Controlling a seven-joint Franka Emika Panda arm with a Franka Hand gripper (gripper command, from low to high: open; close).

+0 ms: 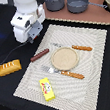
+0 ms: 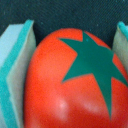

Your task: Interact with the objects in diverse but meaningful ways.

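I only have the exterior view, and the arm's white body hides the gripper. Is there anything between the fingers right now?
Observer: Yes. In the wrist view a red tomato sits in the gripper, between its teal pads.
Operator: Is it clamped?
Observer: One pad looks pressed against it. I cannot tell about the other.
Operator: What's under it?
Observer: Dark cloth, not the placemat.

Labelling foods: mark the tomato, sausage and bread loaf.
tomato (image 2: pixel 65 85), wrist view, red skin
sausage (image 1: pixel 40 55), exterior view, mid-length
bread loaf (image 1: pixel 8 67), exterior view, scored top
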